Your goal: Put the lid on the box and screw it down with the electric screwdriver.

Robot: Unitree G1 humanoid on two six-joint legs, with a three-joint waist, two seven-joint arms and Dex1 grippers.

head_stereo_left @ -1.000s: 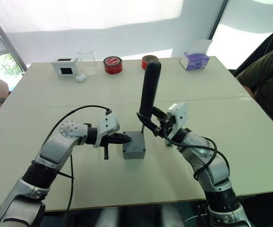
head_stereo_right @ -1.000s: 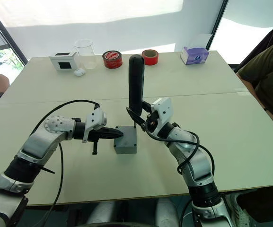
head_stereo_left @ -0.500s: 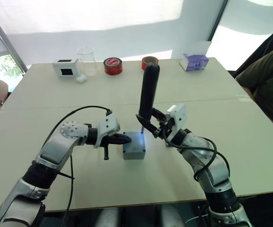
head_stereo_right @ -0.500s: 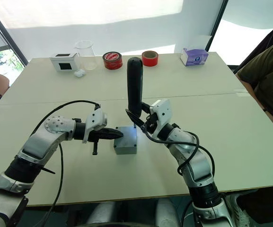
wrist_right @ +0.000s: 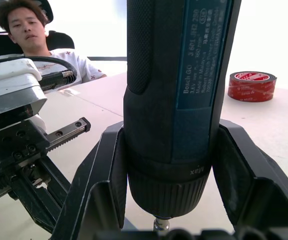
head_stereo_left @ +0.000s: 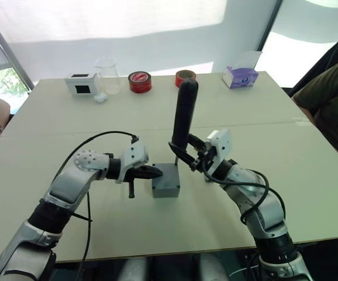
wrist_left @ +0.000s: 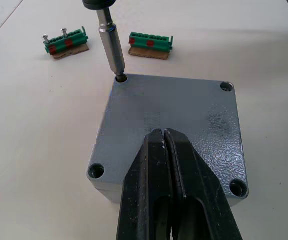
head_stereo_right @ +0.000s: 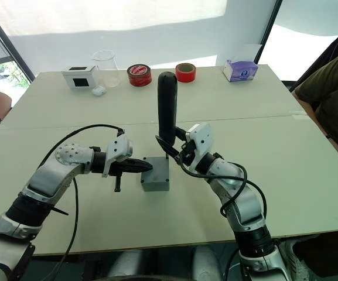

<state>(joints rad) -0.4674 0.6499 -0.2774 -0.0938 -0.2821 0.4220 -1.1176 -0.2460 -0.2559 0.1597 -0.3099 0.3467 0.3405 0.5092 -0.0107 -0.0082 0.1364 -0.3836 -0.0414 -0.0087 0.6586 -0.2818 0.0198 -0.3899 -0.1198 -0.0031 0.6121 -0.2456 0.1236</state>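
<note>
Your right hand (head_stereo_right: 177,151) grips the screwdriver (head_stereo_right: 167,111) upright, fingers clamped on either side of its black barrel. The bit (wrist_left: 110,44) stands in a corner screw hole of the lid (wrist_left: 173,130), the corner far from your left hand. The lid sits closed on the box (head_stereo_right: 156,174), which rests near the middle of the surface (head_stereo_right: 309,175), so you cannot see inside it. The lid's other three corner holes look unfilled. Your left hand (wrist_left: 166,150) has its two fingers pressed together, tips lying near the lid's middle. Two green terminal blocks (wrist_left: 66,42) lie on the surface just beyond the box. A clear beaker (head_stereo_right: 105,66) stands near the far edge, its contents unclear.
</note>
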